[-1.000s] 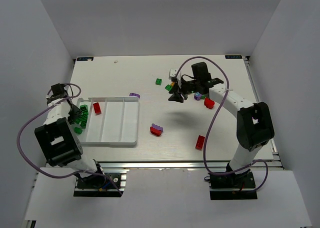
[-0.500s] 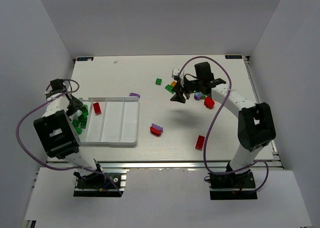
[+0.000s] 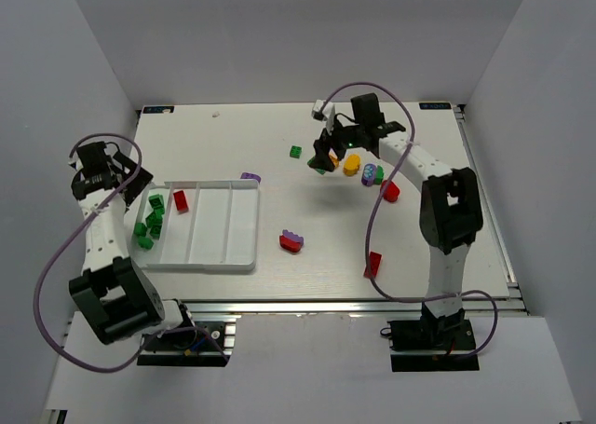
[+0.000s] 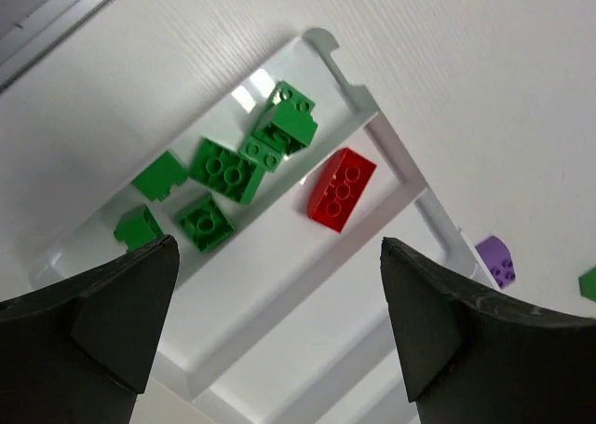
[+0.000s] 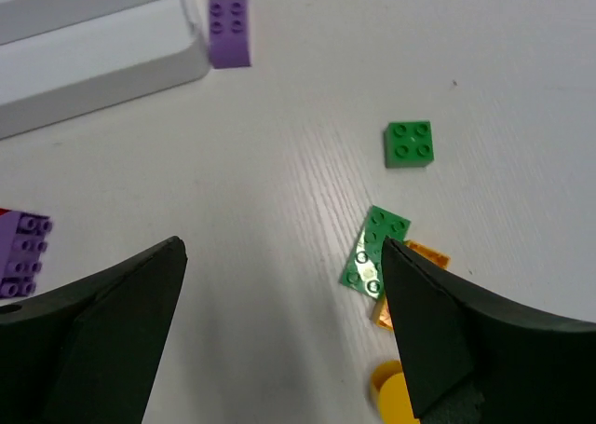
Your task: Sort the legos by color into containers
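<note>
The white tray (image 3: 244, 221) lies at the left, its containers running front to back. Several green legos (image 3: 149, 221) (image 4: 223, 168) lie in its leftmost container and one red lego (image 3: 181, 200) (image 4: 341, 188) in the one beside it. My left gripper (image 3: 110, 168) (image 4: 277, 247) hangs open and empty above the tray's far left corner. My right gripper (image 3: 326, 152) (image 5: 282, 247) is open and empty over bare table. Just to its right lie a green plate (image 5: 374, 249), an orange plate (image 5: 424, 256) and a yellow lego (image 3: 352, 165) (image 5: 391, 387).
A purple lego (image 3: 250, 176) (image 5: 229, 44) touches the tray's far right corner. A green brick (image 3: 295, 151) (image 5: 409, 143) lies beyond it. A purple-on-red stack (image 3: 291, 241), a red lego (image 3: 373, 264), another red one (image 3: 389, 191) and a purple-green cluster (image 3: 372, 174) are scattered right of the tray.
Both grippers have opened wide. The left one has risen and drawn back left from the green container. The right one has shifted toward the far side, and a yellow lego now shows beside it.
</note>
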Tool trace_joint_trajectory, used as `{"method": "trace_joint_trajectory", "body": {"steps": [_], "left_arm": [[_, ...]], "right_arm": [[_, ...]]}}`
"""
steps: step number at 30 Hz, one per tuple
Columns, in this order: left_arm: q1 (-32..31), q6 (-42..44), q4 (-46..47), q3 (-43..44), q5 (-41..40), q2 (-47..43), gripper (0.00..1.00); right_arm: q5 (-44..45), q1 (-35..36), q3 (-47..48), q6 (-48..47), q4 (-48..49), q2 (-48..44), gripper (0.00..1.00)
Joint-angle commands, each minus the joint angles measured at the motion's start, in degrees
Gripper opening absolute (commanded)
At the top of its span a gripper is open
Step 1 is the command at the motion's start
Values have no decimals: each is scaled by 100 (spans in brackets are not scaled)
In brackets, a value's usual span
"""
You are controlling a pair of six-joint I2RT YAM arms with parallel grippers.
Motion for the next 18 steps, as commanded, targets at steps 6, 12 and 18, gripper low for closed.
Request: {"method": "trace_joint_trajectory", "body": {"steps": [6,12,18], "left_arm": [[45,-449,28,-869,932,-1147,98],[45,-590,-7,-1124,1232,-1728,98],[36,-731,37,-1185,1627,-2070,98]], "right_arm": [[874,-24,2794,1122,-1930,1593,77],[680,81,2534,788,-2521,1691,57],[759,108,2172,770,-2460,1717,56]]}}
